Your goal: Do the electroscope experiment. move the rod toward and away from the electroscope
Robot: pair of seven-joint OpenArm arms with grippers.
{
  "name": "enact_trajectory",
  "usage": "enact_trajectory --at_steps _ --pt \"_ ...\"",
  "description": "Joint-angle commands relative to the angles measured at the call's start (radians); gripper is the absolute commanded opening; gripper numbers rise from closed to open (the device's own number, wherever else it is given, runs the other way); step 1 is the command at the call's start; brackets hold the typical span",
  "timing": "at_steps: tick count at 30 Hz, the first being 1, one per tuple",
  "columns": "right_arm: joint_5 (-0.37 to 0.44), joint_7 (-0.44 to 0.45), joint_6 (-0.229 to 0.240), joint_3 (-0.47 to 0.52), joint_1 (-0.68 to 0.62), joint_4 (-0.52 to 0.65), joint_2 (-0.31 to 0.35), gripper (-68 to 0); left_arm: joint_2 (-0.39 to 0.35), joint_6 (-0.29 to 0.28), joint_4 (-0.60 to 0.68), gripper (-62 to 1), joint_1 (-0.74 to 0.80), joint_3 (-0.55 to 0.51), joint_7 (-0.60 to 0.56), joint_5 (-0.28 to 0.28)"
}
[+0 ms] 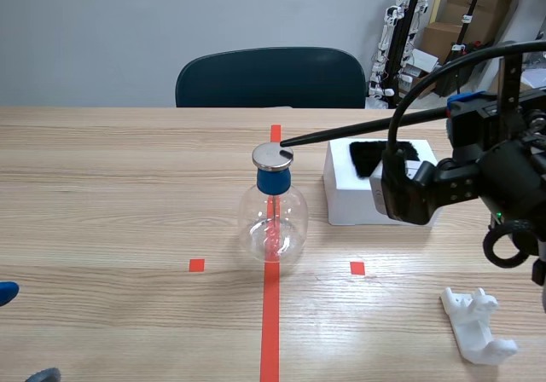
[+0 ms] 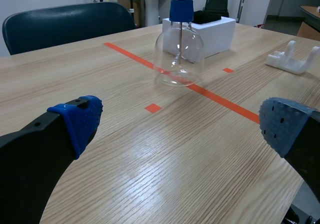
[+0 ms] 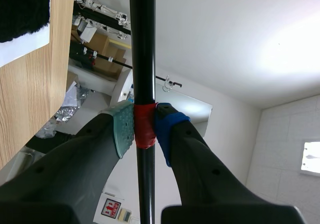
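Prob. mid-task, at the "toward" end of a pass. Holding black rod (image 1: 358, 129) in right jaws, clamped on its red tape band (image 3: 145, 126), pads pressed on both sides. Reaching w/ rod from the right-arm side over white box (image 1: 341, 207) & black cloth (image 1: 375, 153) to electroscope (image 1: 273, 216). Tip at edge of metal disc (image 1: 272, 154) atop blue stopper (image 1: 274, 180), touching or just over it: can't tell. No reading any leaf response inside the glass flask from here.

Left to do, by judgement: pull rod away, bring it close again, poss. repeat.

With left jaws wide apart, gripping nothing, low over desk (image 2: 125, 174). Well short of electroscope, flask straight ahead beyond the gap. Also a white stand (image 1: 478, 324) on desk by right arm, not in use.
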Motion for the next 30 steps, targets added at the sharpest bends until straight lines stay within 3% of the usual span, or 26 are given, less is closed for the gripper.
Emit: enact_trajectory --at_steps 1,4,8,17,19,23,30 --pt "-0.011 -0.005 -0.013 0.020 0.020 0.019 0.011 -65.3 -0.006 -0.002 0.009 1.4 0.000 -0.001 -0.017 -0.010" --pt "0.027 -0.002 -0.061 0.046 0.012 0.028 0.016 -65.3 -0.006 -0.002 0.009 1.4 0.000 -0.001 -0.017 -0.010" --pt "0.105 0.047 -0.064 0.171 -0.057 0.093 0.017 -65.3 -0.006 -0.002 0.009 1.4 0.000 -0.001 -0.017 -0.010" --pt "0.302 0.196 -0.064 0.555 -0.434 0.319 -0.002 -65.3 -0.006 -0.002 0.009 1.4 0.000 -0.001 -0.017 -0.010" --pt "0.360 0.237 -0.078 0.630 -0.521 0.357 -0.028 -65.3 -0.006 -0.002 0.009 1.4 0.000 -0.001 -0.017 -0.010" --pt "0.458 0.417 -0.159 0.763 -0.663 0.369 -0.139 -65.3 -0.006 -0.002 0.009 1.4 0.000 -0.001 -0.017 -0.010" --pt "0.574 0.671 -0.161 0.864 -0.816 0.367 -0.315 -65.3 -0.006 -0.002 0.009 1.4 0.000 -0.001 -0.017 -0.010"
